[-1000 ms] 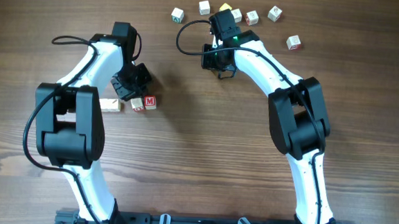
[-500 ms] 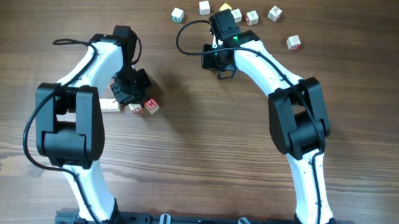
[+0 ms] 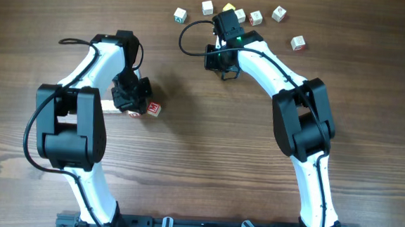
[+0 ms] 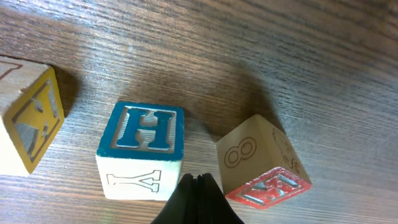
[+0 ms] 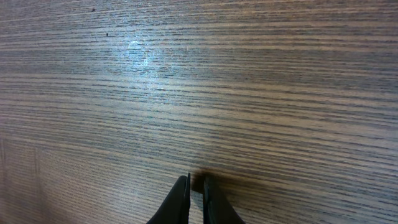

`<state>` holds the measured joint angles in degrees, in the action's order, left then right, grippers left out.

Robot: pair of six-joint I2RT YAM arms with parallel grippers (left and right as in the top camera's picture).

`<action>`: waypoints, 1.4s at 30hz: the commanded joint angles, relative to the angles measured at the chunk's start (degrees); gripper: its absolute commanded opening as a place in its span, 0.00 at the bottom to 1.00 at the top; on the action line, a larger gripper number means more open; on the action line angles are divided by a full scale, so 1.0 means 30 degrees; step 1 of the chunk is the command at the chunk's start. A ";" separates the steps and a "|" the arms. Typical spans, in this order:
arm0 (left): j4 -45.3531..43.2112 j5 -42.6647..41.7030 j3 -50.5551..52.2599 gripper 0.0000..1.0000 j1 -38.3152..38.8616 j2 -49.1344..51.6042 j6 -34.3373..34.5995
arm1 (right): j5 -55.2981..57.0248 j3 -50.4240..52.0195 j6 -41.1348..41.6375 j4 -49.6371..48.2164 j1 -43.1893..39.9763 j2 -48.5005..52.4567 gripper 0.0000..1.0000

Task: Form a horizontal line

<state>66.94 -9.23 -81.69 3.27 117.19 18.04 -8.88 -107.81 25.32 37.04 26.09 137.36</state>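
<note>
Left gripper has come down onto the row since a second ago, and the M cube at the row's end has twisted a bit. Left fingers are clenched on nothing, tips just short of the gap between two cubes: H cube ahead-left, M cube ahead-right, skewed and not flush. Yellow-faced cube is further left of the tips, apart from the H cube. Right gripper fingers are nearly together and empty over bare table, with loose cubes beyond it. Step looks like nudging the row straight, not picking. Next move probably needs a gentle sideways push to square the M cube and close the gaps without knocking the H cube out
</note>
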 commanded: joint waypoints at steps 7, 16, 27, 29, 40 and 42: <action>-0.0153 0.1275 0.0015 0.06 -0.0058 0.0204 -0.0605 | 0.0998 0.0809 0.0058 0.0233 0.0044 0.0685 0.11; -0.0022 0.1596 0.0015 0.04 -0.0058 0.0204 -0.0969 | 0.0998 0.0809 0.0051 0.0233 0.0044 0.0685 0.10; 0.2565 0.0889 0.0015 0.04 -0.0058 0.0204 -0.1457 | 0.0998 0.0809 0.0051 0.0240 0.0044 0.0685 0.10; 0.2725 0.0896 0.0015 0.04 -0.0058 0.0204 -0.1457 | 0.1005 0.0809 0.0051 0.0255 0.0044 0.0685 0.11; 0.3067 0.2062 0.0015 0.04 -0.0058 0.0204 -0.1413 | 0.1056 0.0816 0.0051 0.0270 0.0044 0.0685 0.11; 0.2535 0.2113 0.0015 0.04 -0.0058 0.0204 -0.1377 | 0.1056 0.0816 0.0044 0.0270 0.0044 0.0685 0.10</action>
<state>76.01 -4.08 -81.69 3.27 117.19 14.39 -8.88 -107.81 25.32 37.04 26.09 137.36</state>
